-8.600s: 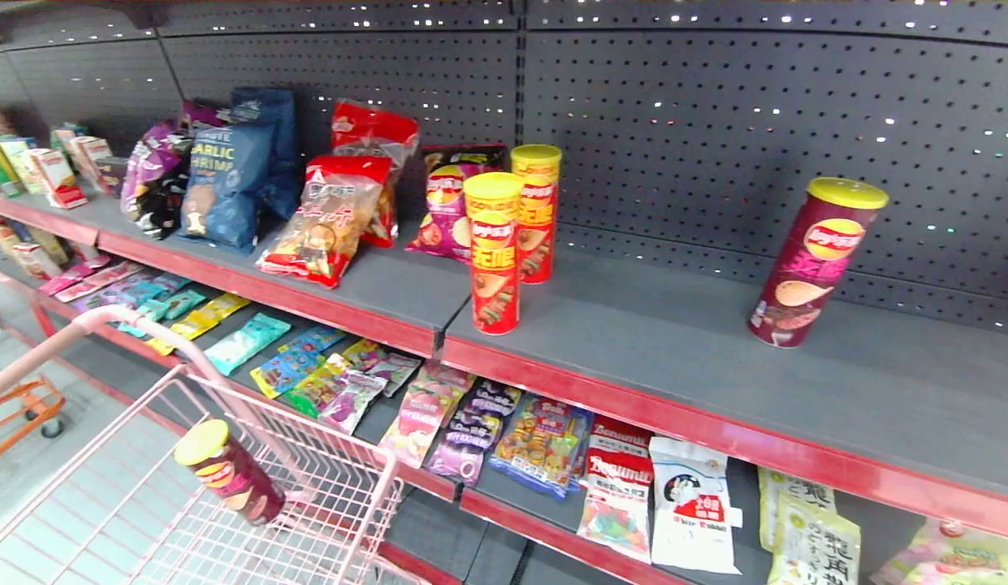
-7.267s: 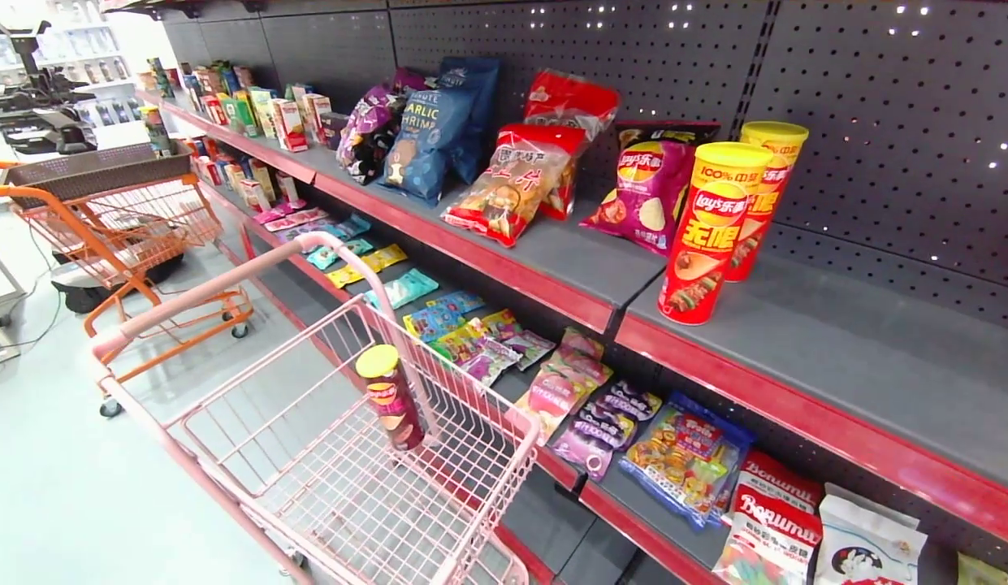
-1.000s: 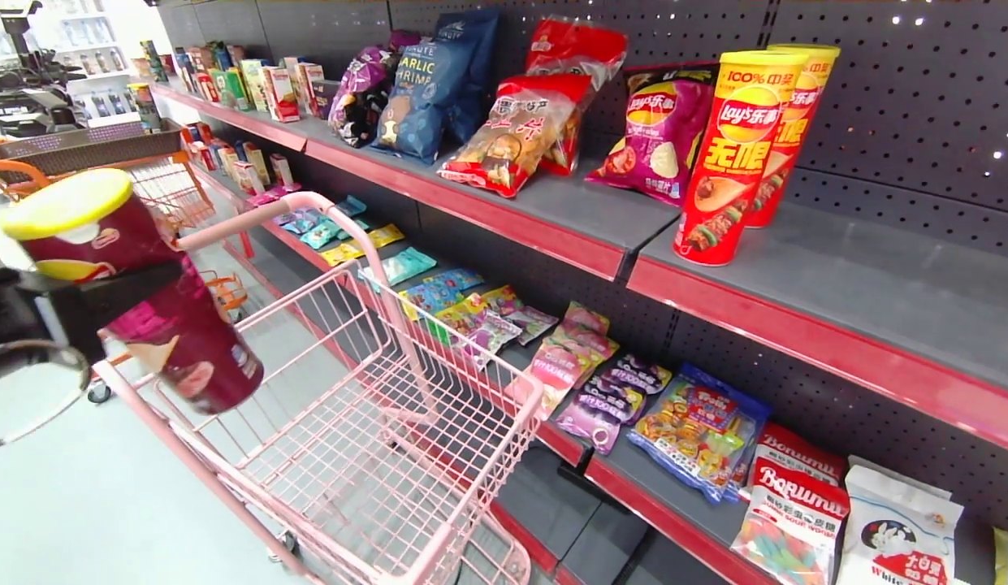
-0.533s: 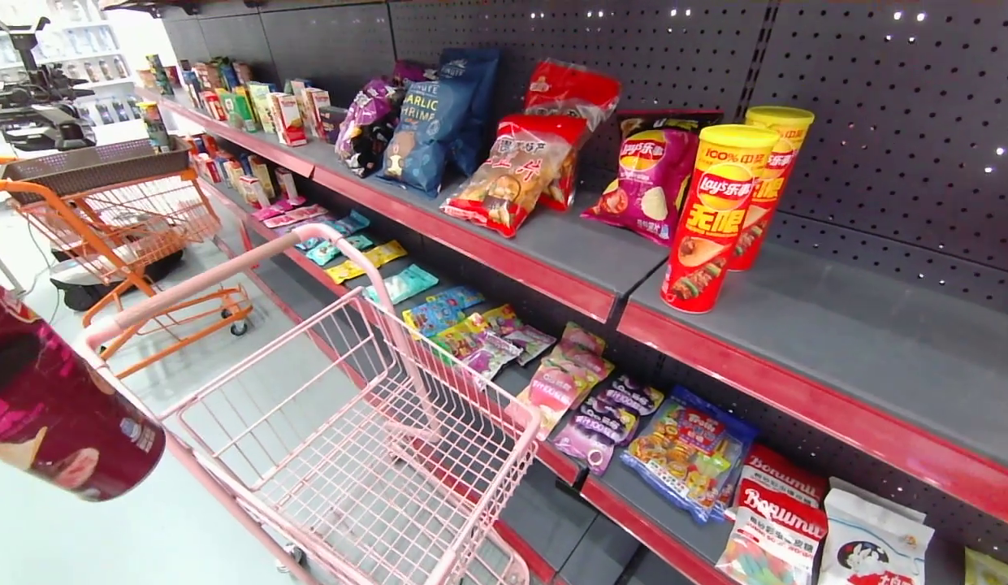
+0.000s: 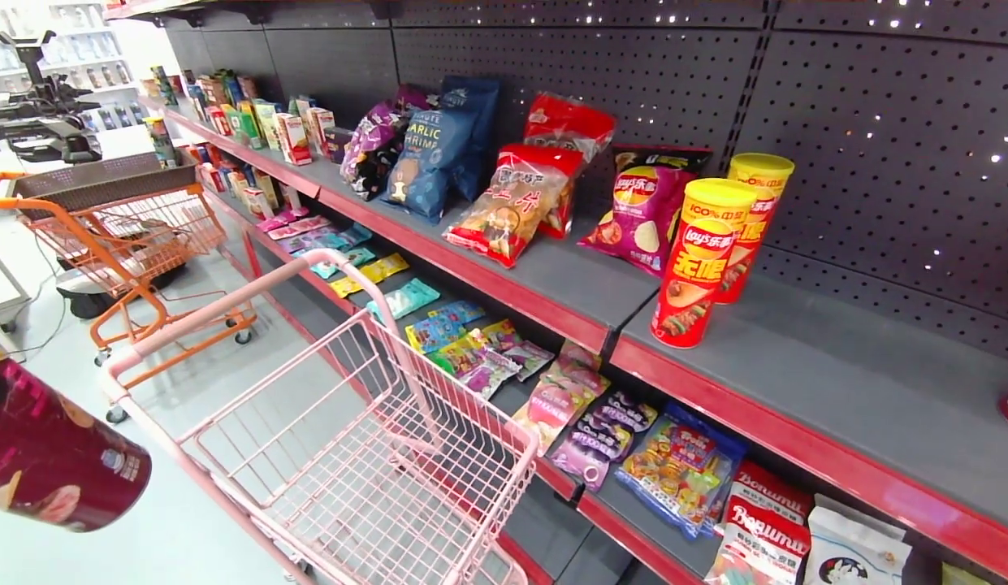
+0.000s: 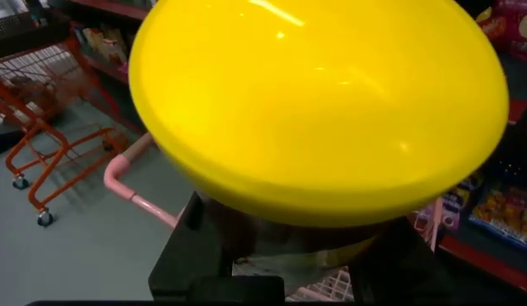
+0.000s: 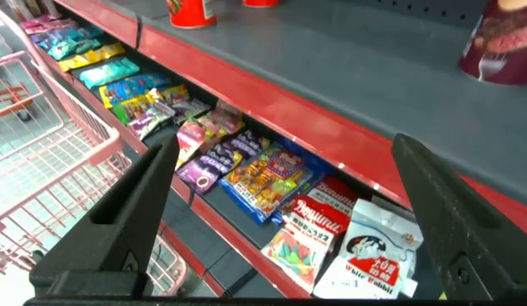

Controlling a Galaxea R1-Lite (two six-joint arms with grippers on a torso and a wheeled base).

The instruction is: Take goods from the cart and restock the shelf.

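Observation:
My left gripper [image 6: 293, 255] is shut on a maroon chip can with a yellow lid [image 6: 319, 102]. In the head view the can [image 5: 57, 463] hangs tilted at the lower left, outside the pink cart [image 5: 471, 422]. On the grey upper shelf [image 5: 837, 390] stand two red chip cans [image 5: 698, 260], and a second maroon can [image 7: 501, 42] stands farther right on it. My right gripper [image 7: 285, 225] is open in front of the shelf's red edge, with nothing between its fingers [image 7: 119, 229].
Snack bags [image 5: 512, 203] and boxes [image 5: 284, 134] fill the upper shelf's left part. Candy packets [image 5: 552, 398] lie on the lower shelf. An orange cart [image 5: 122, 236] stands behind the pink one. A bare stretch of shelf lies right of the red cans.
The maroon can that lay in the pink cart seconds ago is in my left gripper, and over the last second it sank toward the lower left. The head camera has shifted.

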